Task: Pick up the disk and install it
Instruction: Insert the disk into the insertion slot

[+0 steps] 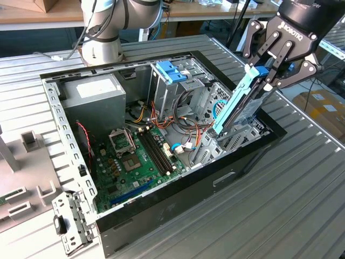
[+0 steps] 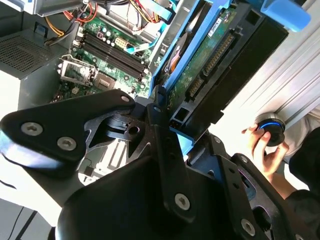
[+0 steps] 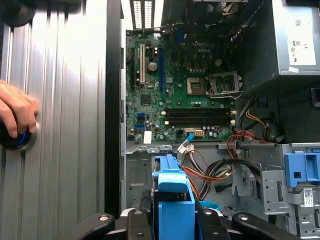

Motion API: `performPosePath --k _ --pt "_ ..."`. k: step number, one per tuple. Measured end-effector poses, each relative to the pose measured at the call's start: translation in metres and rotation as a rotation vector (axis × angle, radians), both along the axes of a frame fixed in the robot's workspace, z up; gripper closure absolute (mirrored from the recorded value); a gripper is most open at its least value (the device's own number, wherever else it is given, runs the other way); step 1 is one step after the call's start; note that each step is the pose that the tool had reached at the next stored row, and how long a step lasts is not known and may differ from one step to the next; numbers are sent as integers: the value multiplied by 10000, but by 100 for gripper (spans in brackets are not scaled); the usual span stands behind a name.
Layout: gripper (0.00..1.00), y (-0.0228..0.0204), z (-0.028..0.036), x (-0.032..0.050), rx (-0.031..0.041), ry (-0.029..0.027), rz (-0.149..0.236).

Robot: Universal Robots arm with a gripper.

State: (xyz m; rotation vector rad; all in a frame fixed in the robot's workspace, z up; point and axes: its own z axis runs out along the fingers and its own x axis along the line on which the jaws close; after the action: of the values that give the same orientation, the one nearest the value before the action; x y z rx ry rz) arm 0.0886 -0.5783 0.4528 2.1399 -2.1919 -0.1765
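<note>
While the tool point(image 1: 269, 77) pinches the disk point(image 1: 235, 103) tilted above the open computer case point(image 1: 161, 190) | step: installing | need: it likely must align with the drive bay point(image 1: 241, 137).

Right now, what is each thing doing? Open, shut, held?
case: lying flat, side open.
disk: held tilted, lower end dipping into the case.
jaws: shut on the disk.
hand: resting on a round knob.
</note>
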Motion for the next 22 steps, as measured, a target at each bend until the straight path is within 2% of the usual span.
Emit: performPosePath --k 3,8,17,22 --pt "63 2 -34 -15 -1 0 47" --pt "63 37 -52 -14 5 0 104" --pt "63 39 -129 -6 5 0 110" --pt "63 38 -201 -6 6 0 110"
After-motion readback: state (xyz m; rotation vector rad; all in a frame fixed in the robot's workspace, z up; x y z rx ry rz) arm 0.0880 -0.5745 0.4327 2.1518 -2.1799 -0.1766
